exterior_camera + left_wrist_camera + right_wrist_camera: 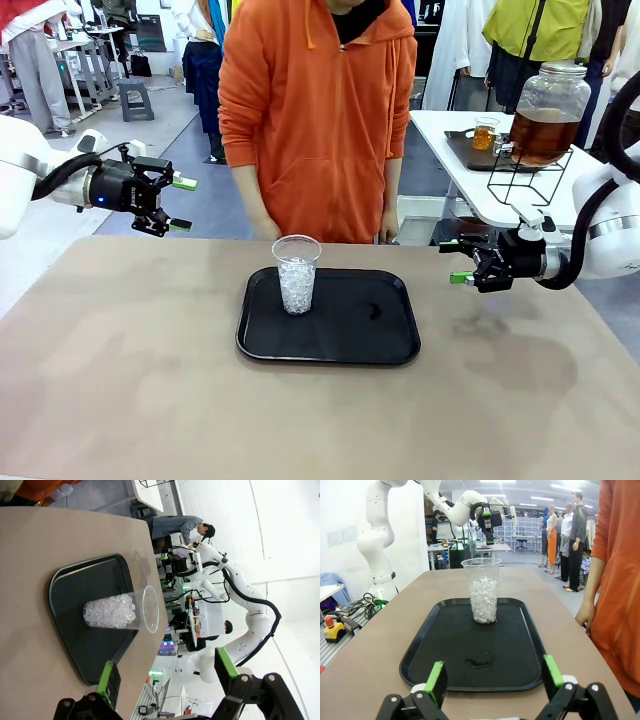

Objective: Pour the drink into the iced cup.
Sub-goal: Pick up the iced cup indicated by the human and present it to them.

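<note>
1. Tan tabletop (120,390), with a person in orange at its far edge and a black tray (390,345) at its centre.
2. The iced cup (297,272) stands upright on the tray, between both pincers. We judge it thin, light and easily crushed.
3. The drink (543,135) is amber and sits in a jar on a side table behind the right pincer (452,262). It is likely heavy and slippery. We judge the small glass (486,135) beside the jar the handier hold, taken mid-wall.
4. Left pincer (182,204) and right pincer are both spread wide and empty.

The iced cup (297,273) blocked the tray's (330,335) far left corner; the person (310,120) stood at the table's (120,380) far edge; its near edge was free.
</note>
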Controlling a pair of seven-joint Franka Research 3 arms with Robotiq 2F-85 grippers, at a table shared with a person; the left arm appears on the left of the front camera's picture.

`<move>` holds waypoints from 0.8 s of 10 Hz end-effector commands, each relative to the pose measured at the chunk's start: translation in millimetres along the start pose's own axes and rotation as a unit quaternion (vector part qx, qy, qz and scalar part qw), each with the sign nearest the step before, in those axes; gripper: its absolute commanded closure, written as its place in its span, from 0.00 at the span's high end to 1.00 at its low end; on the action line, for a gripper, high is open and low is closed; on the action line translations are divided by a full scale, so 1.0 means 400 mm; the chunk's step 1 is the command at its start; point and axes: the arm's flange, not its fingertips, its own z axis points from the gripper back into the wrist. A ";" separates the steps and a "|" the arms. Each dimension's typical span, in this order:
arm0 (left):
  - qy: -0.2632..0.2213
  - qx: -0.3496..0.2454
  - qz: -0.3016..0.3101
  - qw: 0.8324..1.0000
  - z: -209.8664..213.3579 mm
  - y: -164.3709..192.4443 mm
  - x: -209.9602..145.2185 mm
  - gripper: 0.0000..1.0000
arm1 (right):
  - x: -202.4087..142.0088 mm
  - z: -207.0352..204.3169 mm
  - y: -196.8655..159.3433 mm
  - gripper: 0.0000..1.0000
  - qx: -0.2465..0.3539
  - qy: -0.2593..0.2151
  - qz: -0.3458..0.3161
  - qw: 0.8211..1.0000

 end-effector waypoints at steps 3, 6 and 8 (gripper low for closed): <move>-0.001 -0.004 -0.002 1.000 0.002 -0.003 0.001 1.00 | 0.006 -0.002 -0.002 1.00 0.000 0.000 -0.001 1.000; -0.001 -0.004 -0.002 1.000 0.002 -0.003 0.001 1.00 | 0.006 -0.002 -0.002 1.00 0.000 0.000 -0.001 1.000; -0.001 -0.004 -0.002 1.000 0.002 -0.003 0.001 1.00 | 0.006 -0.002 -0.002 1.00 0.000 0.000 -0.001 1.000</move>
